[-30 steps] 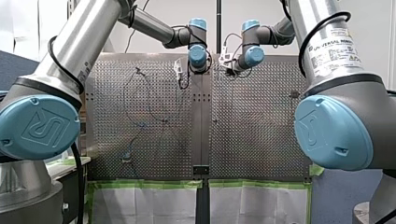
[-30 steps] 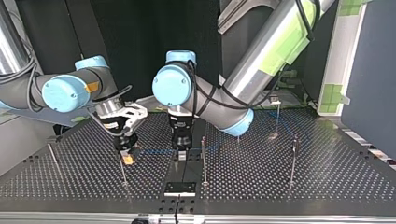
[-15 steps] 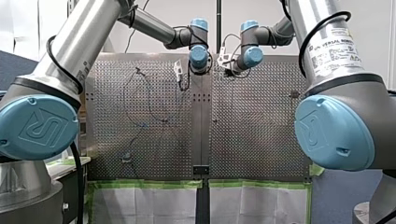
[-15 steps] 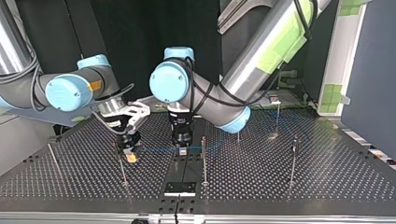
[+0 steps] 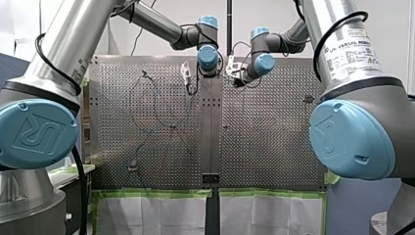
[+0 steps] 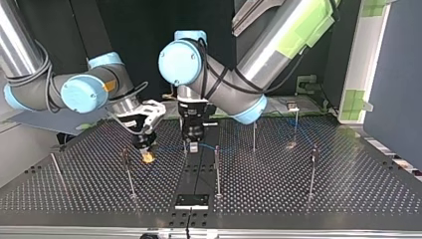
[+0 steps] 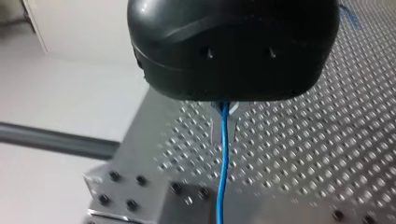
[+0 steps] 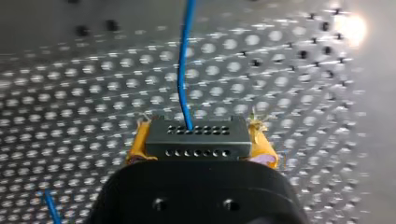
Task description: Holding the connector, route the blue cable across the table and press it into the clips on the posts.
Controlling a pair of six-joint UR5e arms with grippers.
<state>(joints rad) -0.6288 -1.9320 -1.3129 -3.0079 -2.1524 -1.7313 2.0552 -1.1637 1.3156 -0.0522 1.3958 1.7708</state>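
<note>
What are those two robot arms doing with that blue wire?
They are stringing a blue cable over the perforated table. My right hand grips the dark connector at the cable's end between yellow pads. My left hand pinches the cable further along, near the thin posts.

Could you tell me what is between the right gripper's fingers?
A dark rectangular connector with rows of holes, a thin blue cable leaving it. The right gripper's black body covers its rear end.
</note>
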